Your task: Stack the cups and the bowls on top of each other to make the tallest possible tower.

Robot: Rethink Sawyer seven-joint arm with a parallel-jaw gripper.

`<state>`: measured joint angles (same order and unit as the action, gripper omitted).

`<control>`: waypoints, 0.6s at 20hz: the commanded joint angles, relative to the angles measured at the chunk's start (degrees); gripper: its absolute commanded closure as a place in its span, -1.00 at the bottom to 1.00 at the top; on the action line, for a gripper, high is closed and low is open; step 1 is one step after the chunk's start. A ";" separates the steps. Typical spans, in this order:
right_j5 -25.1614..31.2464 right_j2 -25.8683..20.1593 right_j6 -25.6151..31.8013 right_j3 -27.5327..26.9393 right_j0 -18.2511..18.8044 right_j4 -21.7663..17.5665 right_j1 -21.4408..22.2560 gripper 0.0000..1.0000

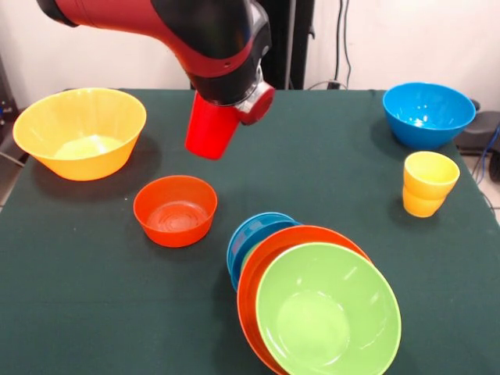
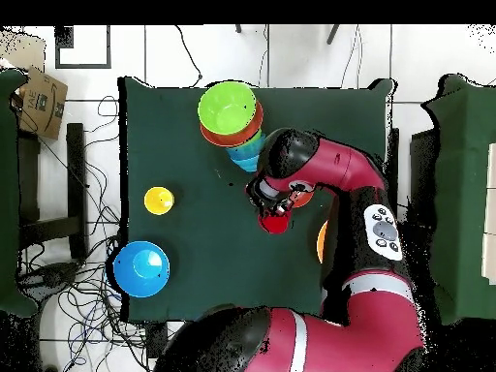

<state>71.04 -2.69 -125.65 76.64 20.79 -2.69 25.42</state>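
Note:
My gripper (image 1: 224,116) is mostly hidden under the red wrist and holds the plain red cup (image 1: 211,130) tilted above the table, up and right of the small red-orange bowl (image 1: 175,209). In the overhead view the red cup (image 2: 274,222) shows under the wrist. The yellow cup (image 1: 429,183) stands at the right. A large orange-yellow bowl (image 1: 80,133) sits at the far left and a blue bowl (image 1: 428,113) at the far right. A tilted nested pile lies near the front: a green bowl (image 1: 328,312) in a red-orange bowl (image 1: 269,262), with a blue bowl (image 1: 251,233) behind.
The dark green table (image 1: 328,172) bears everything. In the overhead view the pile (image 2: 229,108) lies by the table's top edge, the yellow cup (image 2: 159,201) and blue bowl (image 2: 141,267) at the left. Cables lie on the floor around.

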 commanded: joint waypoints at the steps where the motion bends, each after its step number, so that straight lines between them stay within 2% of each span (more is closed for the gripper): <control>1: -8.67 -5.24 11.76 -4.81 1.03 -7.71 -2.10 1.00; 2: -9.74 -5.50 11.89 -4.98 1.23 -8.83 -2.05 -1.00; 12: -11.16 -5.68 13.18 -5.71 1.48 -12.82 -1.79 -1.00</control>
<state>64.67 -3.18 -125.65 73.49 21.31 -10.02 23.67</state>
